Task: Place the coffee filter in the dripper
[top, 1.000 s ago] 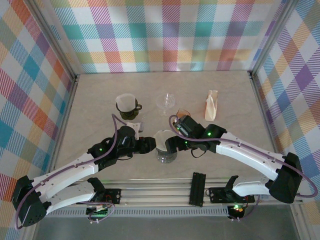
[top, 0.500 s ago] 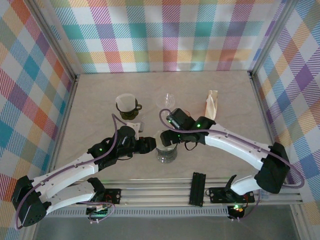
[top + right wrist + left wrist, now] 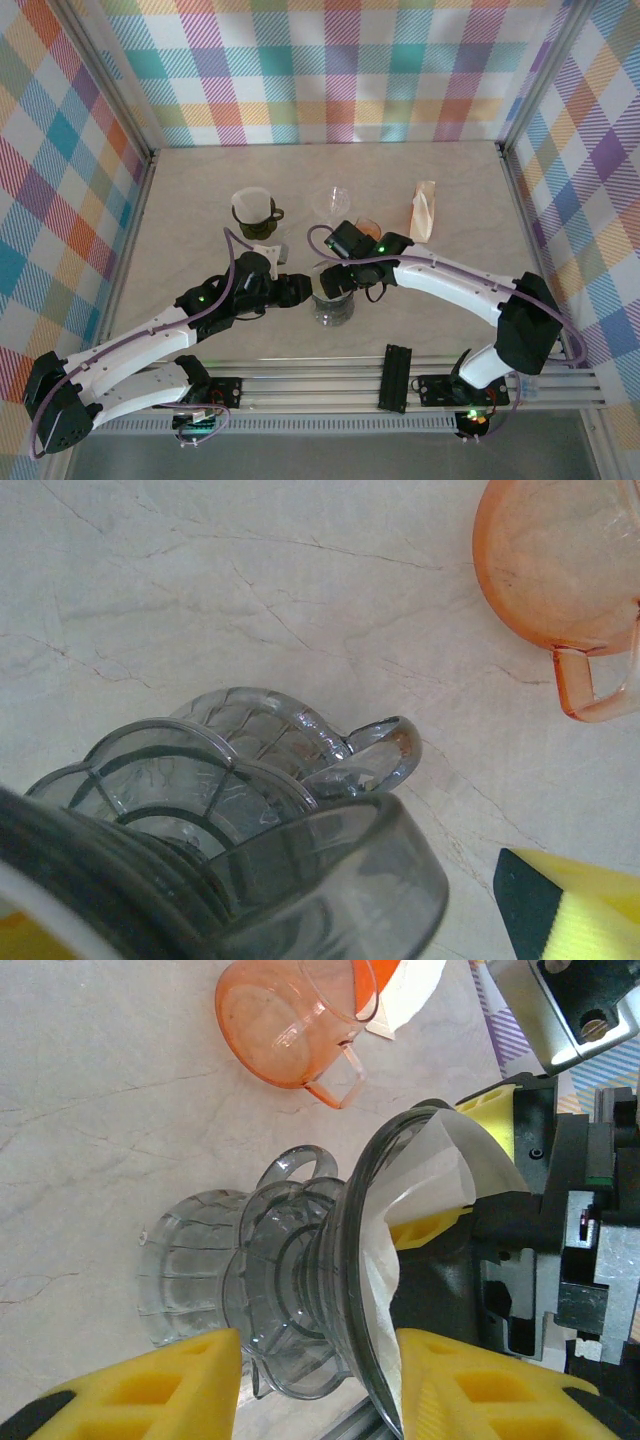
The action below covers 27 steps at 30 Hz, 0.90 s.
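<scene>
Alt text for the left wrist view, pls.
A grey see-through dripper with a white paper filter in its mouth sits between the left end effector's yellow fingers; the right end effector reaches in at the filter's rim. An orange cup sits behind on the marble table.

Pale marble-look worktop [image 3: 190,190] sat boxed in by loud rainbow plaid walls [image 3: 330,70], all pretty evenly lit.

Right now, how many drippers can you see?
1: grey dripper nearest the front. None seems hidden.
</scene>
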Each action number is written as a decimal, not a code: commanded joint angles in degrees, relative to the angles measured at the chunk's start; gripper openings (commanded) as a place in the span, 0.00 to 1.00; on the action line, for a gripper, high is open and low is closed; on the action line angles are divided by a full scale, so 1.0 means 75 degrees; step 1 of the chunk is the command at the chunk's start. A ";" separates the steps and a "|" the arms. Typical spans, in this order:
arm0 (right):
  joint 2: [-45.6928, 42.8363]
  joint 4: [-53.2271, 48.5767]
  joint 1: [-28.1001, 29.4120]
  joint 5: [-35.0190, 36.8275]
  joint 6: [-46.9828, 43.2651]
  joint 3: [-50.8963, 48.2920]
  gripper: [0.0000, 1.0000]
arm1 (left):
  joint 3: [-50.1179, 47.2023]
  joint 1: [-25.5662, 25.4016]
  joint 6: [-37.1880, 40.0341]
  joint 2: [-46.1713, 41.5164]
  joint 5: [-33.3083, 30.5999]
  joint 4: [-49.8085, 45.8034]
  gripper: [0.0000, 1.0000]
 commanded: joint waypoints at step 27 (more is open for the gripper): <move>-0.2569 0.0320 -0.0038 0.0439 0.0744 -0.0797 0.92 | -0.0089 0.0058 0.0025 -0.0050 -0.0018 0.0125 0.45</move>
